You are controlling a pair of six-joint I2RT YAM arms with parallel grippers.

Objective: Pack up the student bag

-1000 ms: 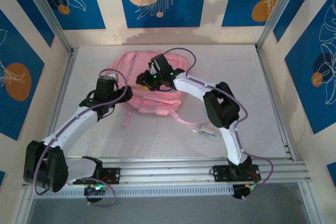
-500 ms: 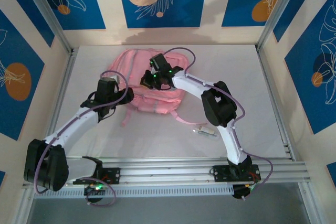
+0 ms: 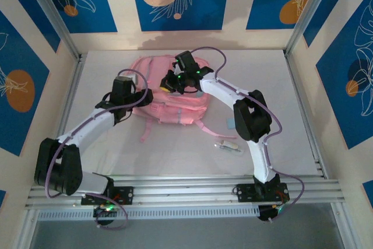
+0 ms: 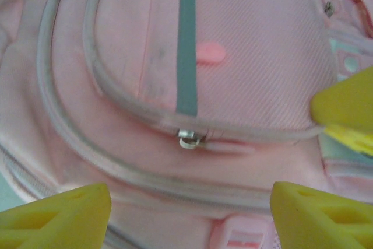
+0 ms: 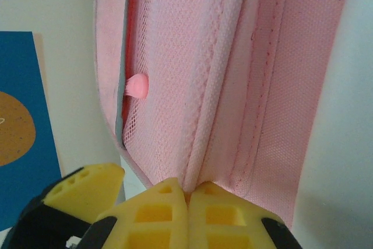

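White tabletop [image 3: 291, 97] inside a metal-framed booth, blue panels with leaf prints and orange discs on the walls. Student bag [image 3: 175, 106] flat at far centre of the table, pink straps trailing toward the near edge.

Left gripper [image 3: 144, 96] at the bag's left side, hovering above the fabric. From left wrist: yellow fingers [image 4: 58, 214] spread wide, nothing between them, left gripper [image 4: 186, 217] poised over a curved zip line of the student bag [image 4: 262, 56]. Metal zip pull [image 4: 187, 139] between the fingers and a little ahead of them, at the foot of a grey stripe [image 4: 186, 39]. Small pink tab [image 4: 210, 53] just right of that stripe.

Right gripper [image 3: 167, 84] down on the bag's far upper part. From right wrist: right gripper [image 5: 187, 193] pressed together, pinching a raised padded seam of the student bag [image 5: 233, 56]. Mesh-textured pink fabric rising away from the pinch.

Small pale object [image 3: 228, 144] on bare table beside the right arm, too small to name.
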